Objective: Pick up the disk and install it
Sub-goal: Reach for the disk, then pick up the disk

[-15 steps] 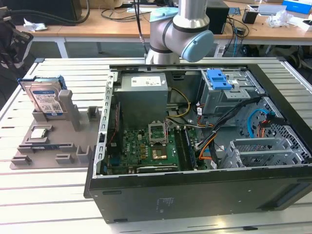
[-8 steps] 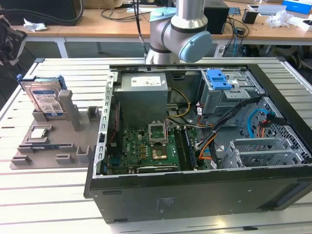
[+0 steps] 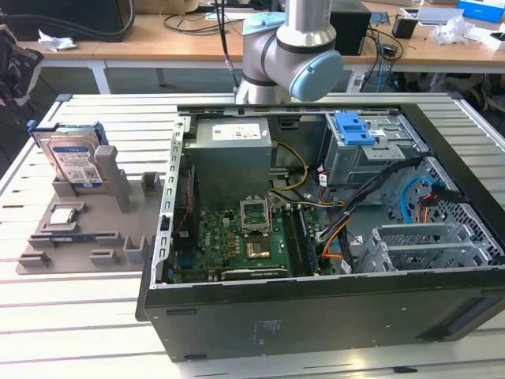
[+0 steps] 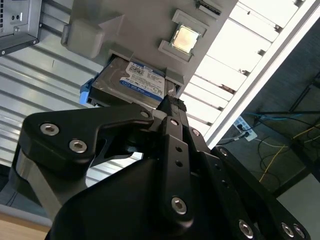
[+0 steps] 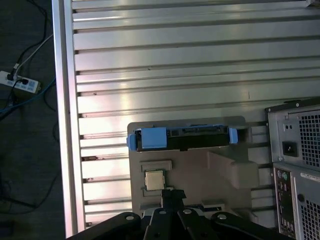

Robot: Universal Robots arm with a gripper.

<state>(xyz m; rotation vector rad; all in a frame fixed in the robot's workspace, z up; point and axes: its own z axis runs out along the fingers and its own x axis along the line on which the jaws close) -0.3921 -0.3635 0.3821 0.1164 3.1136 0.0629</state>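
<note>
The disk stands on edge in a slot at the back of a grey holder, on the exterior view's left. It is silver, with a white-and-blue label and a blue carrier frame. In the second wrist view the disk shows its label face just past my gripper. In the first wrist view the disk appears edge-on, some way beyond my gripper. The black fingers are shut with nothing between them, and they hang well above the holder, apart from the disk.
An open computer case lies to the right of the holder, with a grey drive cage and blue bracket at its far corner. A processor chip sits on the holder. The slatted metal table ends at an edge beyond the holder.
</note>
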